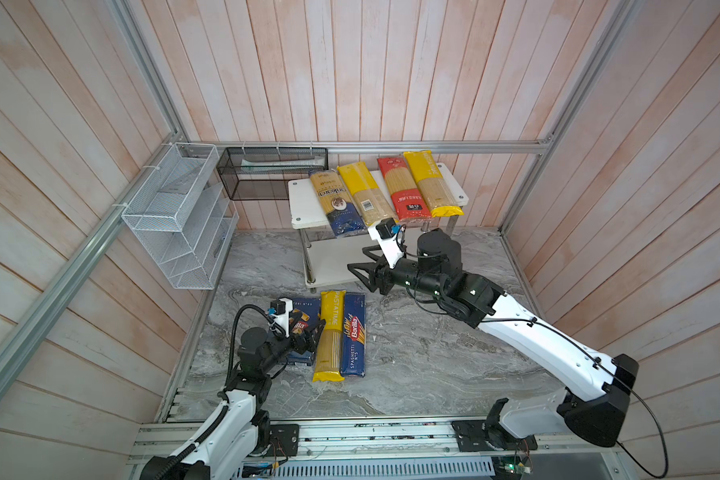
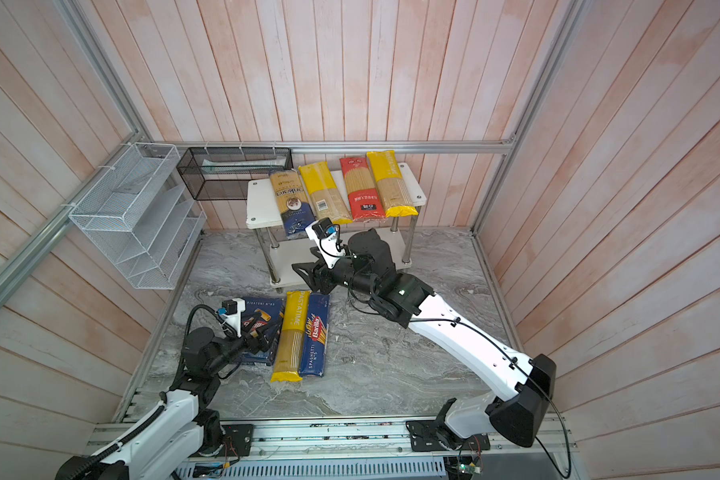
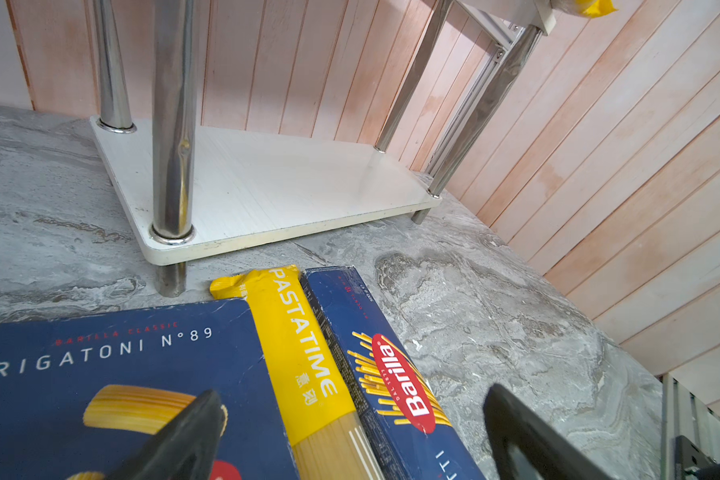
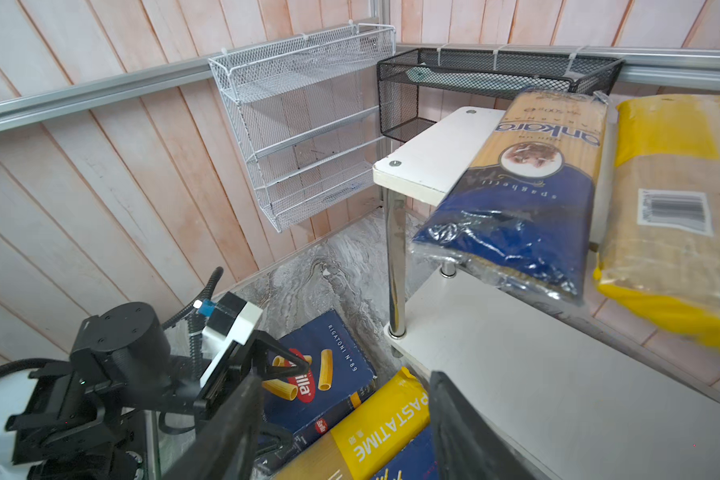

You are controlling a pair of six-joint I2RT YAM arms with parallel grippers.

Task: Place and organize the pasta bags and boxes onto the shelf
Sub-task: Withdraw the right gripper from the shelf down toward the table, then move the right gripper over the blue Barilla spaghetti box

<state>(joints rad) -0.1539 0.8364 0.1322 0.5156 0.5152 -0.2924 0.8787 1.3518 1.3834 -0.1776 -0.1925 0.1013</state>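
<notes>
While three packs lie on the marble tabletop (image 1: pixel 412 374) nearest the robot, the job looks a little past halfway. The wide Barilla box (image 3: pixel 121 374), a yellow PASTATIME bag (image 1: pixel 329 332) and the narrow Spaghetti box (image 1: pixel 353 336) sit side by side, touching, just in front of the shelf (image 1: pixel 304 203), none of them stowed. The left gripper (image 3: pixel 352 392) hangs low over the wide Barilla box, fingers spread and gripping nothing. Farther on, the right gripper (image 1: pixel 356 257) hovers above the front of the lower board (image 3: pixel 267 187), fingers likewise parted and empty. That lower board is bare. Farthest back, the top board carries four bags in a row: the ankara bag (image 1: pixel 335 199), its dark blue end overhanging the front edge, a barcoded yellow bag (image 1: pixel 364 195), the red bag (image 1: pixel 402 187) and another yellow bag (image 1: pixel 431 183). Both boxes and one bag are left to place.
</notes>
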